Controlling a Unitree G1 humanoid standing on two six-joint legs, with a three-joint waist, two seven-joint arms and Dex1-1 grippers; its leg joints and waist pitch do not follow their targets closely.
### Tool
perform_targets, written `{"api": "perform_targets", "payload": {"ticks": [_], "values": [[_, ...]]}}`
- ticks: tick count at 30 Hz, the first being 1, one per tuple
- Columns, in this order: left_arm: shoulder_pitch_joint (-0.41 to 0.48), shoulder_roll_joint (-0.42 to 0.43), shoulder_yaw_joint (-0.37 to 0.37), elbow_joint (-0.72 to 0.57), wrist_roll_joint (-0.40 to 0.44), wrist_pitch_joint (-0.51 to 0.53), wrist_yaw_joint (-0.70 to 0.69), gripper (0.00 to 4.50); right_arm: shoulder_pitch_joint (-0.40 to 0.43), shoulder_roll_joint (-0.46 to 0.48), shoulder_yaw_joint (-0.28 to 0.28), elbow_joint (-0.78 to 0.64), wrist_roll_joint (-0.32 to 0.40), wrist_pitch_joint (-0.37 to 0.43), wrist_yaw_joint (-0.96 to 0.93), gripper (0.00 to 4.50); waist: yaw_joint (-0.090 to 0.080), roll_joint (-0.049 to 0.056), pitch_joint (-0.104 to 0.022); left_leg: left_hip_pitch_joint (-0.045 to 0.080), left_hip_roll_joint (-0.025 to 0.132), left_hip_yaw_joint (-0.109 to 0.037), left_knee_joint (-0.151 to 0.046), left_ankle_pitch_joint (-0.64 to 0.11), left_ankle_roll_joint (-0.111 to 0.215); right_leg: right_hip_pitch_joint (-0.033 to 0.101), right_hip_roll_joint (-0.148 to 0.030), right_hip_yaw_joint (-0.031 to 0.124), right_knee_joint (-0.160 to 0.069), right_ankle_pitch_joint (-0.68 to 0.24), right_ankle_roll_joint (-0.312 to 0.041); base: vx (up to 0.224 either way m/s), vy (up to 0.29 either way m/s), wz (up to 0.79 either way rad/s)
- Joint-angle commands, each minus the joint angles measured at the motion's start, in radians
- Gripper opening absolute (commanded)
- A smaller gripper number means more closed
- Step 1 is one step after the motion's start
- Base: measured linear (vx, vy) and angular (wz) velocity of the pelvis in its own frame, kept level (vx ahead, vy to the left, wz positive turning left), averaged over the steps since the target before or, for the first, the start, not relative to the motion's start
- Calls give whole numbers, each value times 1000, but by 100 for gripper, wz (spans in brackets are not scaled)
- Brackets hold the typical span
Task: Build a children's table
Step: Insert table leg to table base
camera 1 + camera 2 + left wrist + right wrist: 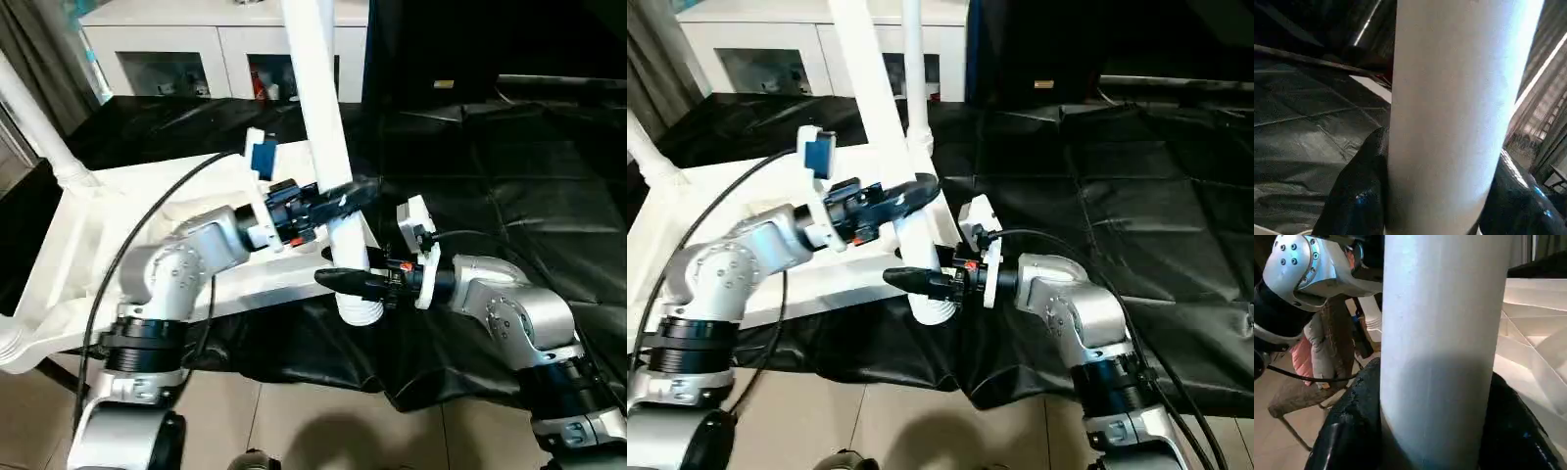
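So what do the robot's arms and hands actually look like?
Both arms are rounded silver metal with black joint rings. Each ends in a gripper, left and right, of two glossy black fingers, with a white camera bracket at the wrist. Black cables loop along them.

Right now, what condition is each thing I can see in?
Table top: upside down, ribs up.
Held leg: tilted, lower end off the top's near corner.
Left gripper: shut on held leg.
Right gripper: shut on held leg.
Cabinet: doors closed.
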Motion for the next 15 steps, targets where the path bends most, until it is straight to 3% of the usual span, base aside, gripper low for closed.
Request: {"api": "perform_targets", "payload": {"ticks": [1, 2, 5, 6, 7, 12, 15], "values": [[-15, 1, 8, 0, 15, -3, 26, 200, 0, 2, 8, -11, -17, -37, -14, 193, 2, -6, -94, 8, 15, -8, -62, -173, 26, 64, -53, 36, -92, -320, -151, 0, 0, 0], [-14, -7, 6, -3, 32, -19, 49, 200, -7, 12, -4, 1, -17, -31, -39, 249, 1, -6, -93, 8, 14, -8, -62, -174, 27, 63, -52, 36, -93, -321, -149, 0, 0, 0], [-22, -16, -10, 4, 100, -71, 115, 192, -15, 26, -19, 0, -19, -21, -82, 272, -1, -9, -93, 9, 15, -8, -63, -177, 25, 62, -52, 36, -94, -325, -143, 0, 0, 0], [-24, -18, -17, -1, 112, -76, 130, 191, -18, 34, -15, 9, -47, -41, -117, 284, -1, -14, -93, 8, 15, -8, -63, -174, 22, 62, -53, 37, -95, -336, -135, 0, 0, 0], [-25, -19, -21, -5, 119, -77, 140, 190, -20, 39, -11, 16, -68, -55, -142, 296, -1, -11, -93, 8, 15, -9, -63, -172, 19, 61, -53, 37, -93, -339, -132, 0, 0, 0], [-43, -40, -33, -34, 207, -113, 289, 188, -41, 105, -29, 81, -117, -71, -297, 305, -5, -9, -94, 8, 14, -8, -63, -168, 12, 59, -52, 37, -93, -326, -125, 0, 0, 0], [-42, -74, -29, -84, 226, -84, 381, 188, -33, 149, -21, 97, -130, -62, -373, 288, -6, -10, -97, 7, 17, -8, -62, -149, 13, 59, -53, 38, -86, -270, -150, 0, 0, 0]]}}
